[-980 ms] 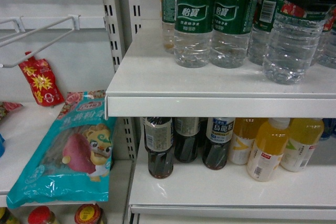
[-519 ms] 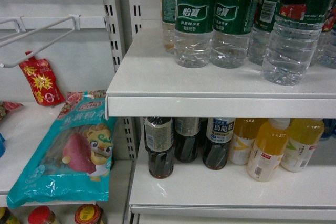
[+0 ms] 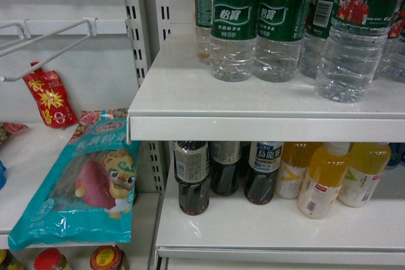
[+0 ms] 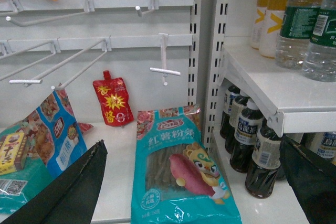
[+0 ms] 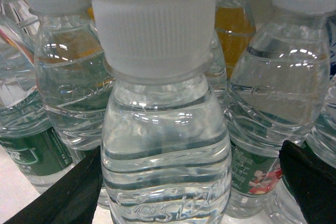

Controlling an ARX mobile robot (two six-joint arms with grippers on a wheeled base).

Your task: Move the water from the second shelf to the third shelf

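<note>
**Right gripper drawing away from the placed water, jaws apart, already let go**

You've got the water [image 5: 165,124] dead centre in the right wrist view, standing upright, long axis vertical, white cap at top of frame. The right gripper [image 5: 191,182] straddles it: dark finger tips sit at lower left and lower right of that frame, spread wide with daylight on both sides, so nothing is gripped. In the head view the same bottle [image 3: 354,42] is at upper right, front-most on the upper shelf [image 3: 253,109], green label with red-shirted players; the gripper itself is out of that frame.

The right arm is clearly the nearer one. The left gripper [image 4: 194,182] is parked low over by the snack bag [image 4: 178,171], fingers wide apart, holding nothing, well away from the bottle.

Room looks tight, I'd say: other water bottles [image 5: 68,77] crowd just beside and behind it, so your fingers need to draw clear without knocking neighbours. The shelf surface is flat, white and glossy; the bottle is ribbed.

The lower shelf [image 3: 266,226] shows bare space in front of the dark drinks [image 3: 193,175] and yellow drinks [image 3: 323,178].
</note>
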